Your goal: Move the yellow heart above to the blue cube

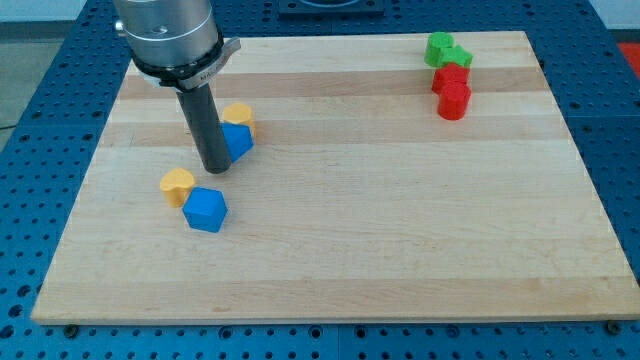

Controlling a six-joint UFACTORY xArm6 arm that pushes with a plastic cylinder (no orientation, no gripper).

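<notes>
While my tip point(216, 168) rests beside a second blue block point(237, 140), the yellow heart point(178, 186) lies touching the upper left of the blue cube point(206, 209) on the tabletop point(400, 220). It looks light, rigid and smooth; push its flat side. No end effector exists, only a rod.
</notes>
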